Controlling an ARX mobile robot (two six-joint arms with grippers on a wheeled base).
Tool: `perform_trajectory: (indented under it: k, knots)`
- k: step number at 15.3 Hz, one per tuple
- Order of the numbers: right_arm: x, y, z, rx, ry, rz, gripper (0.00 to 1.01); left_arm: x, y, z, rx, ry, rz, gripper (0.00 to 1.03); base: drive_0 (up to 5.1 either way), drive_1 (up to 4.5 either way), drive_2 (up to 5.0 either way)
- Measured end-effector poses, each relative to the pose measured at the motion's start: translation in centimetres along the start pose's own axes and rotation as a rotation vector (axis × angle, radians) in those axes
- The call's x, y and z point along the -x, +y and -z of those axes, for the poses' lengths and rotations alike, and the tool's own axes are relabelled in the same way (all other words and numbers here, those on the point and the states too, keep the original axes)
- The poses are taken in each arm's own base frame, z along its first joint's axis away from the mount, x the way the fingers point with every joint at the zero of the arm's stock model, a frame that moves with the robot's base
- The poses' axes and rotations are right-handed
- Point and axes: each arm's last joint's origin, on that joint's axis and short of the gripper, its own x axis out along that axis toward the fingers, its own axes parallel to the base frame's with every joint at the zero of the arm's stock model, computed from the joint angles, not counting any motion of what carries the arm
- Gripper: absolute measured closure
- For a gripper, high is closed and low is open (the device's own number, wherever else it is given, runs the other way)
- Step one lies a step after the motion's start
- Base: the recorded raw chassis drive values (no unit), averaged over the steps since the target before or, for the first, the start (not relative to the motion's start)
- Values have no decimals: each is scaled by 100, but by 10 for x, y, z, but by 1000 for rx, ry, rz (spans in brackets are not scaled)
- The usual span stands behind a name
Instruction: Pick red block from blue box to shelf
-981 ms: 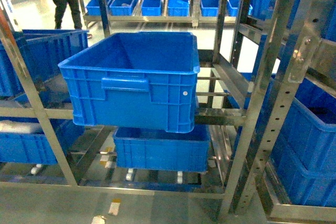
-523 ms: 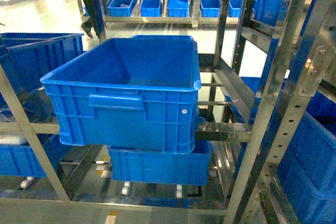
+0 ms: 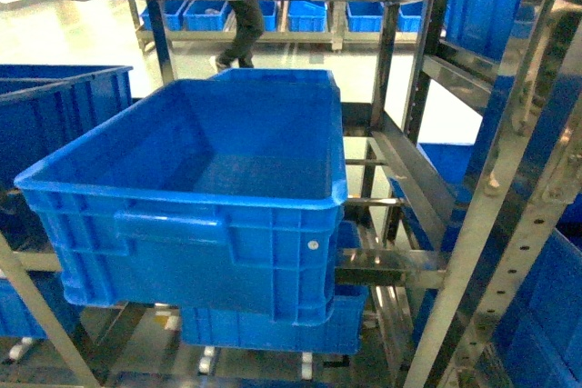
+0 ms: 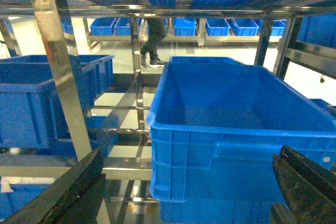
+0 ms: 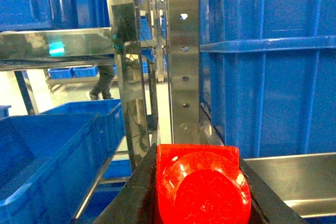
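The red block [image 5: 202, 184], a small glossy hard-plastic piece, looked light and rigid but slick, best pinched on its flat sides, and it sat clamped in the right gripper [image 5: 199, 192] before the shelf post [image 5: 182, 56]. The left gripper [image 4: 184, 192] hung spread wide, empty, facing the blue crate [image 4: 236, 124].

Your head view now sits closer to the dark blue ribbed plastic crate [image 3: 195, 197], which fills more of it and reaches lower left, the walking person [image 3: 238, 29] now shows behind its far rim, formerly far left.
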Motion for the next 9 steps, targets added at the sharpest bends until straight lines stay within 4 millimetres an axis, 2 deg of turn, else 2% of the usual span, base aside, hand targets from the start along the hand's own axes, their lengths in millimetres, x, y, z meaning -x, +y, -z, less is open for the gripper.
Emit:
perform_trajectory:
  k: [4, 6, 9]
  knots:
    - [0, 0, 0, 1, 4, 0, 73, 0, 0, 0, 0, 5, 0, 5, 8, 360, -344]
    - [0, 0, -1, -1, -7, 0, 73, 0, 0, 0, 0, -3, 0, 5, 0, 0, 0]
    - [0, 0, -1, -1, -5, 0, 73, 0, 0, 0, 0, 1, 0, 5, -503, 243, 243]
